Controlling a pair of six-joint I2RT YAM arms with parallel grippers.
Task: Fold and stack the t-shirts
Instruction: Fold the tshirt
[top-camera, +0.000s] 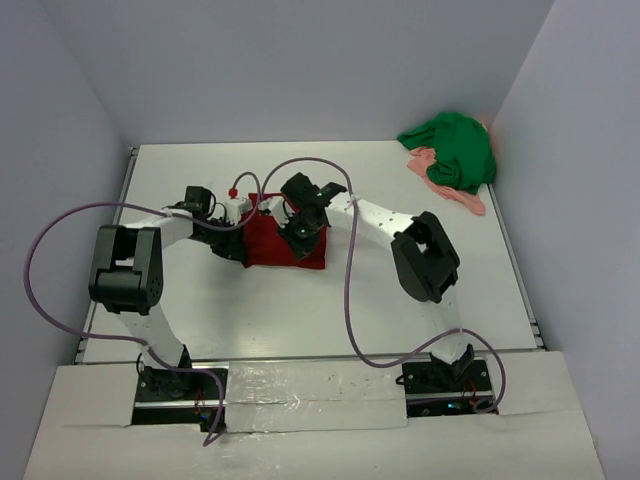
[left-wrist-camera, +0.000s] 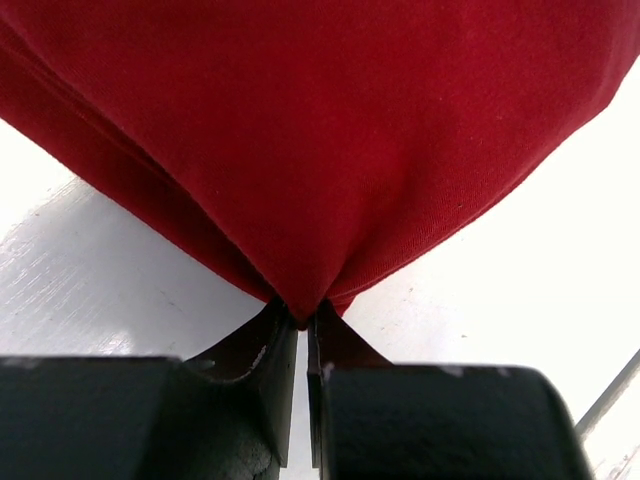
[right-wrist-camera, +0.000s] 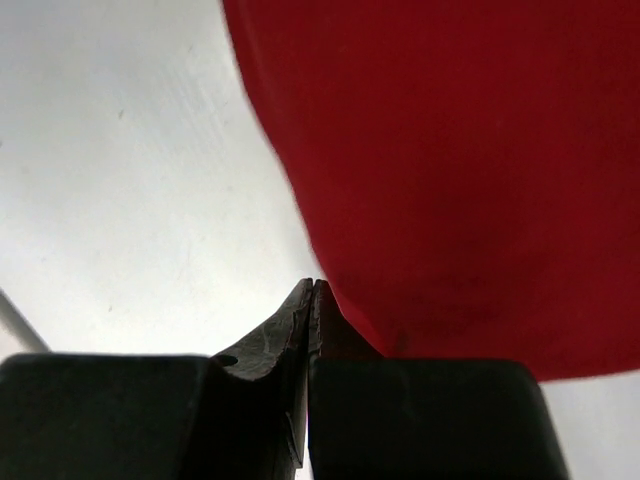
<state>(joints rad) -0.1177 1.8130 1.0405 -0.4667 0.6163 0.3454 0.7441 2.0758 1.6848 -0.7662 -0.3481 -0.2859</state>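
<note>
My left gripper (left-wrist-camera: 303, 318) pinches the part-folded red shirt (top-camera: 280, 250); my right gripper (right-wrist-camera: 313, 290) is pressed together beside it. The green shirt (top-camera: 455, 150) and pink cloth (top-camera: 472, 203) lie crumpled.

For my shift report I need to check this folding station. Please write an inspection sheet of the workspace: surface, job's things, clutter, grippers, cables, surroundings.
Surface: white table, no stains seen.
Job's things: dark red t-shirt bunched at the centre between the arms; green t-shirt crumpled in the far right corner, lying on the salmon-pink cloth.
Clutter: nothing seen.
Grippers: left gripper shut on a fold of the dark red t-shirt; right gripper shut, red cloth against one finger, a pinch cannot be confirmed.
Cables: purple cables loop from each arm above the table.
Surroundings: plain pale walls on three sides.
</note>
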